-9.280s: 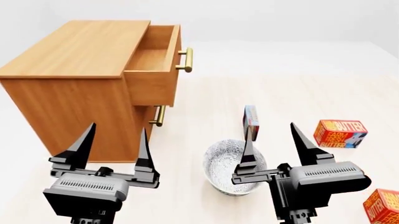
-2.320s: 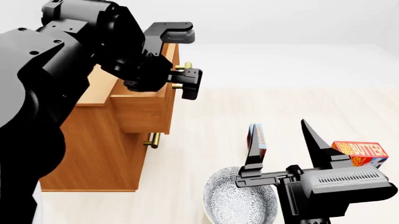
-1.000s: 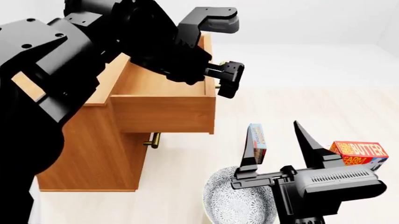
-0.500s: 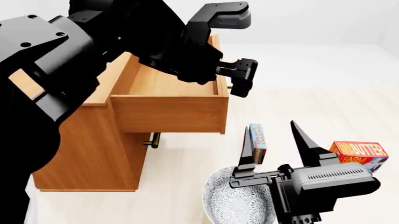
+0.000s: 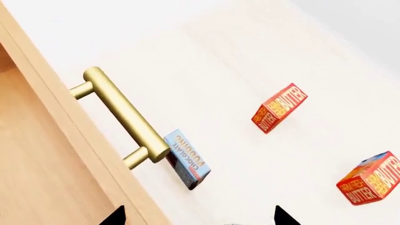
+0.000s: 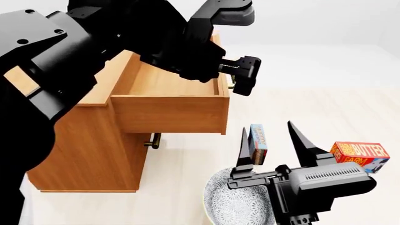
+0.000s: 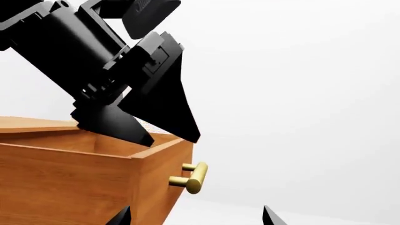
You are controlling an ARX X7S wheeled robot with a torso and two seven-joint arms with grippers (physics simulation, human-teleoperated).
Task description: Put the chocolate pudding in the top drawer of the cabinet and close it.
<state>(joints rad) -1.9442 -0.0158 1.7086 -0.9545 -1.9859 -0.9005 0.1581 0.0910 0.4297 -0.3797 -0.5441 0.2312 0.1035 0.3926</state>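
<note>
The cabinet (image 6: 87,140) stands at the left with its top drawer (image 6: 168,112) pulled well out and empty. My left gripper (image 6: 240,77) hovers at the drawer's front edge, open, just above the brass handle (image 5: 122,119), holding nothing. The chocolate pudding (image 6: 258,143) stands on edge on the floor below the drawer front; it also shows in the left wrist view (image 5: 186,159). My right gripper (image 6: 272,150) is open and empty, low in front of me, its tips either side of the pudding in the head view but nearer to me. The right wrist view shows the drawer (image 7: 93,183) and its handle (image 7: 192,177).
A patterned bowl (image 6: 240,201) sits on the floor under my right gripper. A red-orange butter box (image 6: 361,156) lies to the right; the left wrist view shows two butter boxes (image 5: 279,108) (image 5: 372,178). A lower drawer handle (image 6: 153,139) sticks out under the open drawer.
Over the last second the top drawer stayed where it was with my left gripper at its front. My right gripper has drifted slightly left and up. The pudding has not moved.
</note>
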